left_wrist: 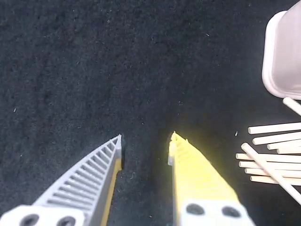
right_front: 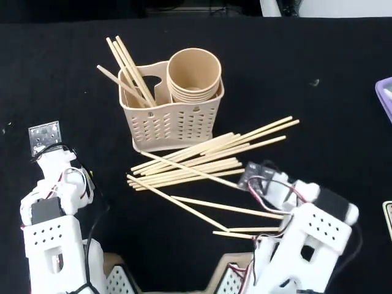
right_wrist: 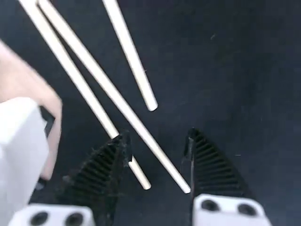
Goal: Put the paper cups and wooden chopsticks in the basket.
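A beige perforated basket [right_front: 173, 124] stands at the table's back centre. A stack of paper cups [right_front: 193, 75] fills its right compartment, and several wooden chopsticks [right_front: 127, 68] stick out of the left one. More chopsticks [right_front: 202, 163] lie in a pile in front of the basket, with three loose ones [right_front: 229, 209] nearer the right arm [right_front: 303, 229]. My right gripper [right_wrist: 158, 137] is open low over the cloth, and one chopstick [right_wrist: 113, 94] runs between its fingers. My left gripper [left_wrist: 146, 141] is open over bare cloth, left of the chopstick ends [left_wrist: 270, 155] and the basket corner [left_wrist: 284, 56].
The left arm [right_front: 55, 202] stands at the front left. A purple object [right_front: 384, 92] pokes in at the right edge. A tan board [right_front: 171, 283] lies between the arm bases. Black cloth covers the table.
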Robot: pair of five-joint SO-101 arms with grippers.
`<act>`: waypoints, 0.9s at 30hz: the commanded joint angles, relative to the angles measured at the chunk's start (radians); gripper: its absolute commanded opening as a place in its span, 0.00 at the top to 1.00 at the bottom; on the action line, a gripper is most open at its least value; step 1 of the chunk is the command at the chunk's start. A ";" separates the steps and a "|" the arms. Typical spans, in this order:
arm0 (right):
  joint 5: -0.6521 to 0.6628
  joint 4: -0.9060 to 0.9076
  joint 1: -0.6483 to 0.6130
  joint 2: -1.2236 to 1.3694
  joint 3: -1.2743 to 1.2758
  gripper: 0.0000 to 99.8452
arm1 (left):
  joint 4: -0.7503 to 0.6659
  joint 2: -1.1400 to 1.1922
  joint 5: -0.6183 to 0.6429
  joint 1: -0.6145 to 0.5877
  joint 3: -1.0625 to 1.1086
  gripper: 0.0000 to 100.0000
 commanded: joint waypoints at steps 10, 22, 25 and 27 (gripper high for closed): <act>0.044 -0.172 0.227 -0.019 0.168 0.80 | -0.021 -0.009 0.011 -0.008 -0.005 0.83; 0.089 -0.473 0.423 -0.022 0.329 0.74 | -0.023 -0.009 0.011 -0.008 -0.005 0.83; 0.157 -0.473 0.423 -0.022 0.323 0.75 | -0.023 -0.009 0.011 -0.008 -0.004 0.83; 0.207 -0.471 0.423 -0.022 0.292 0.75 | -0.023 -0.009 0.011 -0.008 -0.004 0.83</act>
